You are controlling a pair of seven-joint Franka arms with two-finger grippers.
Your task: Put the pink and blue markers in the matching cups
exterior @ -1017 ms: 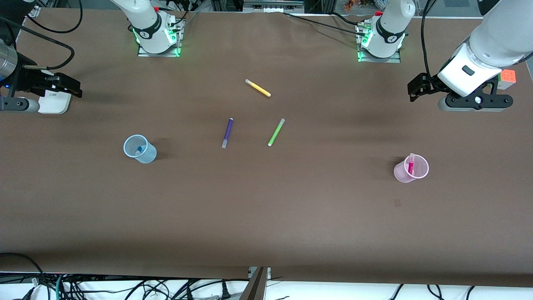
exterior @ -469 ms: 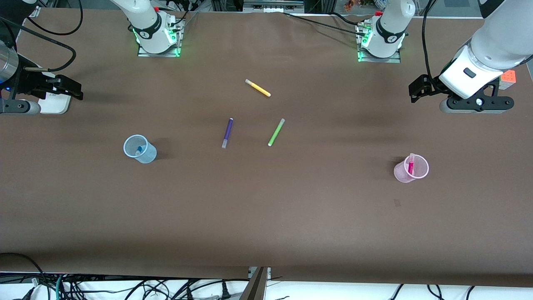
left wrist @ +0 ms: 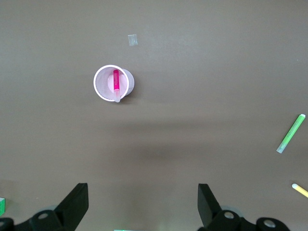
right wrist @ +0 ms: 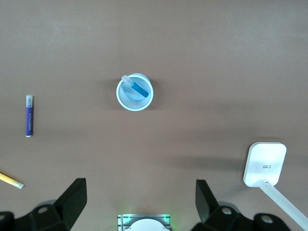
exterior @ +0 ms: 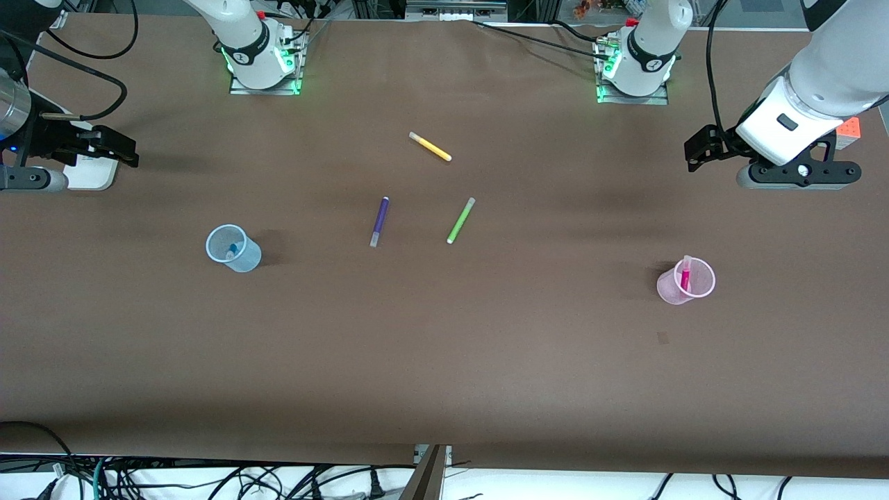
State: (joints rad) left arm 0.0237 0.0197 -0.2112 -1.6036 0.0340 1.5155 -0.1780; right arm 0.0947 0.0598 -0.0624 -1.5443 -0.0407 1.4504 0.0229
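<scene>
The magenta-pink marker with a paler pink cap [exterior: 685,275] stands tilted inside the pale pink translucent plastic cup [exterior: 700,292], which sits upright on the brown table [exterior: 444,361] toward the left arm's end; the left wrist view confirms the marker leaning against the cup's rim. The bright blue marker with a greyish translucent cap [exterior: 232,248] rests tilted inside the light blue translucent plastic cup [exterior: 244,260], upright toward the right arm's end of the table. Both cups stand well apart from each other. Between them, farther from the front camera, lie three loose markers: a purple marker [exterior: 378,221], a green marker [exterior: 460,220] beside it, and a yellow marker [exterior: 430,146] farther still. The left gripper [left wrist: 143,204] hangs raised over the table edge at its own end, fingers spread wide apart and holding nothing. The right gripper [right wrist: 140,201] hangs raised over its end of the table, fingers likewise spread wide and empty. A white flat device [right wrist: 264,163] lies on the table beneath the right gripper. A multicoloured puzzle cube [exterior: 847,130] sits beside the left arm.
</scene>
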